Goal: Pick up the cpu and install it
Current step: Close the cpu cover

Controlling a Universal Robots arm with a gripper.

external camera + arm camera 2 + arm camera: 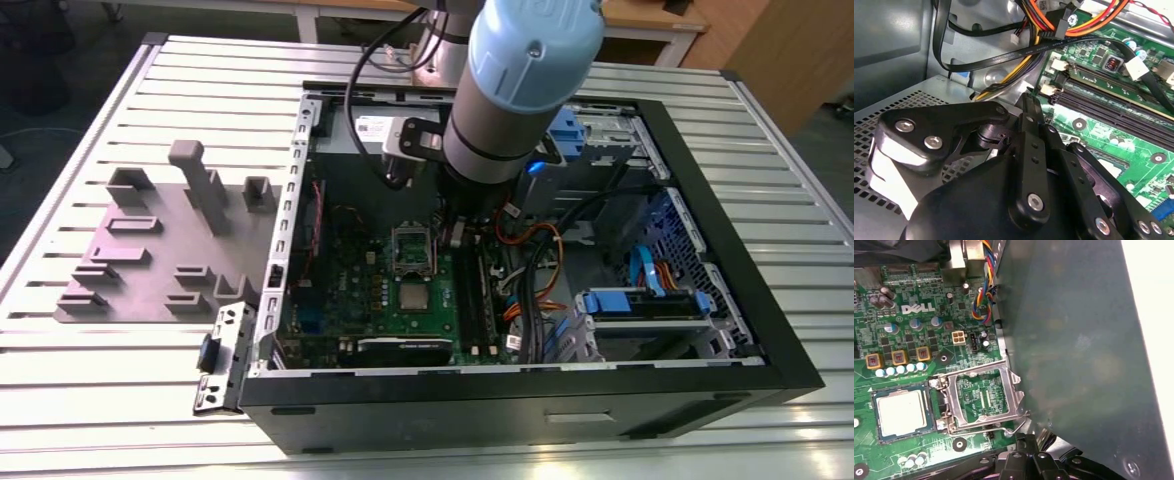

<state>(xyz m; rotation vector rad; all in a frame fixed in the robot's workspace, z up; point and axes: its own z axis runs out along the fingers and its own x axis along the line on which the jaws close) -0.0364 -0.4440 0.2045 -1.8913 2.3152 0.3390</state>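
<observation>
Small flat square cpu with a silvery-grey metal top lies in the dark-edged socket of the green board, just beside the open metal socket frame. Black gripper hangs near, tips together on nothing. Judged light, rigid, slick and fragile; take it by opposite edges. The first wrist view gives the chip, the second wrist view the tips.

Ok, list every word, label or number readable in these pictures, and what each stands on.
White logo lettering on the green board, first wrist view: a brand name, left unquoted.
Fine white print across that board: too small to read.
White label inside the computer case, exterior view: too blurred to read.
Top of the cpu: no lettering legible.
</observation>
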